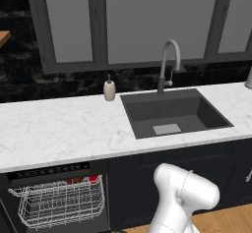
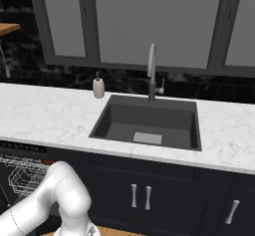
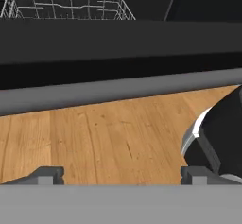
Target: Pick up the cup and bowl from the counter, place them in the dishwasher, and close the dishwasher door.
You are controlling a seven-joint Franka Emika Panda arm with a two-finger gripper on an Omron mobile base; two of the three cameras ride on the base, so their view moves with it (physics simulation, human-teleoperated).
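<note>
The dishwasher stands open under the counter at the lower left, its white wire rack pushed in. At the back of the rack a small red cup sits beside a reddish-brown bowl. In the hand view the dishwasher door is a dark panel lying across the picture, with its grey bar handle along the near edge. My gripper is open, low over the wooden floor just short of that handle. Its fingertips stand wide apart with nothing between them.
A dark sink with a grey faucet is set into the counter, and a beige soap dispenser stands to its left. Dark cabinet doors with silver handles are below the sink. Wooden floor lies under the door.
</note>
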